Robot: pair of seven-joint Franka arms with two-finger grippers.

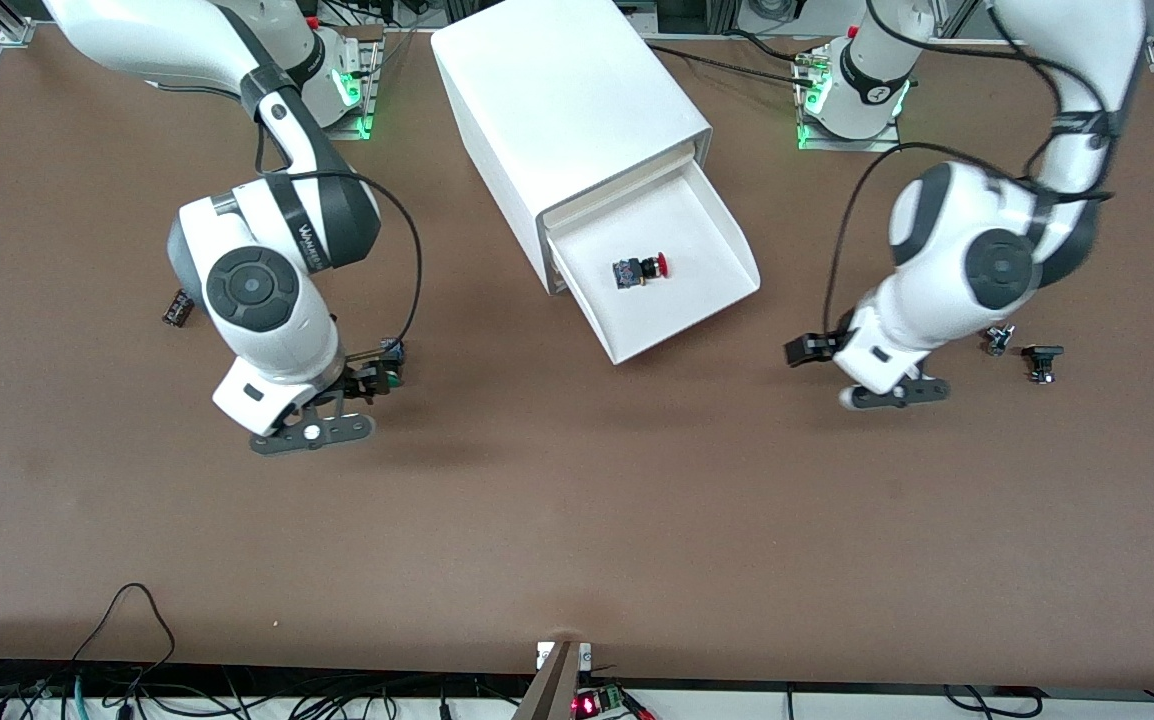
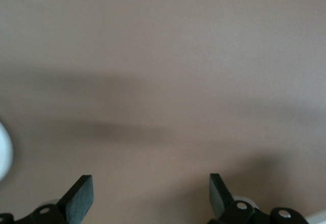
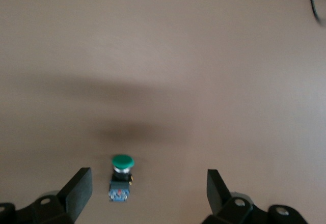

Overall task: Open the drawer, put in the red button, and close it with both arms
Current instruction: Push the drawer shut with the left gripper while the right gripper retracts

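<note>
The red button [image 1: 642, 269] lay in the pulled-out drawer [image 1: 712, 300] (cap toward three o'clock), well apart from the left gripper [image 2: 151, 196] and right gripper [image 3: 147, 191], both spread wide and empty over the table [image 1: 577, 520].

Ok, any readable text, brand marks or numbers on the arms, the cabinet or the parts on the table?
White lettering on the right arm's black wrist band: too blurred to read.
Round dark mark on the left arm's base: too small to read.
Cabinet, open drawer, red button, green button: no text visible.
</note>
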